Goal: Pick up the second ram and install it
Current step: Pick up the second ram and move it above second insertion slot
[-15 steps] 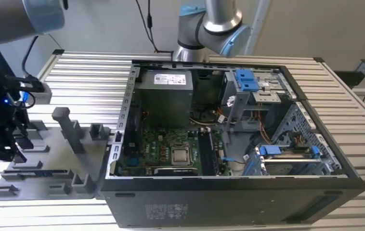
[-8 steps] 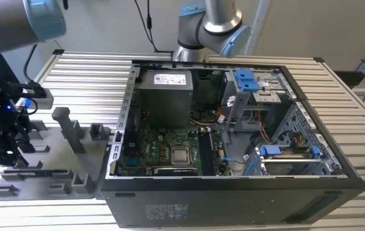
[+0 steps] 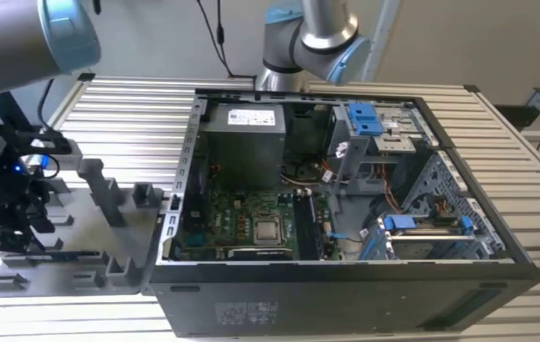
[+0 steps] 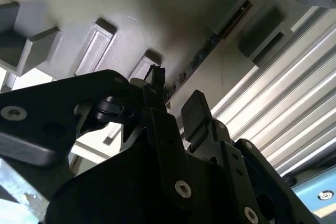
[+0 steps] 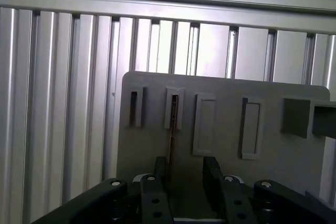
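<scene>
ram [image 5: 172, 129]: stands on edge in a slot of the plate [image 5: 226, 90], not lifted; a slim dark strip in both wrist views [image 4: 202, 56].
ram from jaws: straight ahead of the gap and lower. Its near end runs in between the fingers [image 5: 212, 174], and its far end reaches out ahead.
long axis: lies along the finger faces, across the closing line. By my reading, a squeeze would meet its two flat sides.
gripper [image 5: 186, 170]: jaws apart, the gap plainly wider than the ram is thick; holds nothing.
offset: in the first wrist view the ram sits just beside one finger [image 5: 160, 174], with more room to the other; not centred.
contact: cannot tell whether that finger touches the ram; no clamping seen.
second wrist view: the gripper [image 4: 176, 92] straddles the strip's near end, with one pad [image 4: 197, 108] apart from it.
arm [image 3: 23, 35]: over the plate, at the exterior view's left.
case [image 3: 346, 299]: well apart from the jaws, toward the exterior view's right; lid off, board [image 3: 241, 224] exposed.
stage: judged as the approach to grasp; pick not made, install not begun.
</scene>
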Available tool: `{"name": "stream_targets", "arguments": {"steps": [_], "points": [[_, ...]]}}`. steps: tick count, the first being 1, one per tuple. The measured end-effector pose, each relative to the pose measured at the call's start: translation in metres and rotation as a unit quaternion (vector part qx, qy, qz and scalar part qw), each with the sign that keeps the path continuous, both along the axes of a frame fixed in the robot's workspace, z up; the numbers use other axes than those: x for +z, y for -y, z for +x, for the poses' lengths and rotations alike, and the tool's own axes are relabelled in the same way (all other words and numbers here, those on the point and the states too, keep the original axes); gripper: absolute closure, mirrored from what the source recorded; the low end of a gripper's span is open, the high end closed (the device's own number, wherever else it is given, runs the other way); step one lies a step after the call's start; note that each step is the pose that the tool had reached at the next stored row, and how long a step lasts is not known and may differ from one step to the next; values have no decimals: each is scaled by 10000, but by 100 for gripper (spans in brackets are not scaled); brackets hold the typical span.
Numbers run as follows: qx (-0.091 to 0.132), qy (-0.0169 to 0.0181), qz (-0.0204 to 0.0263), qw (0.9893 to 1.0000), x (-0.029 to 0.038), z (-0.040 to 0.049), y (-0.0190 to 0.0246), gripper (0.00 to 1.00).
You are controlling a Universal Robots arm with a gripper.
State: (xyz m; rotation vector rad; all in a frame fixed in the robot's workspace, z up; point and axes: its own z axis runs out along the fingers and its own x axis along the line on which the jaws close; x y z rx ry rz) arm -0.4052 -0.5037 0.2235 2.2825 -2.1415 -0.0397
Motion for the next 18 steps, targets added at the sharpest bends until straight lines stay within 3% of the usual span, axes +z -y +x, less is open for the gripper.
{"name": "stream_targets", "arguments": {"steps": [18], "points": [[151,0,0,9999,-246,12,41,58]]}}
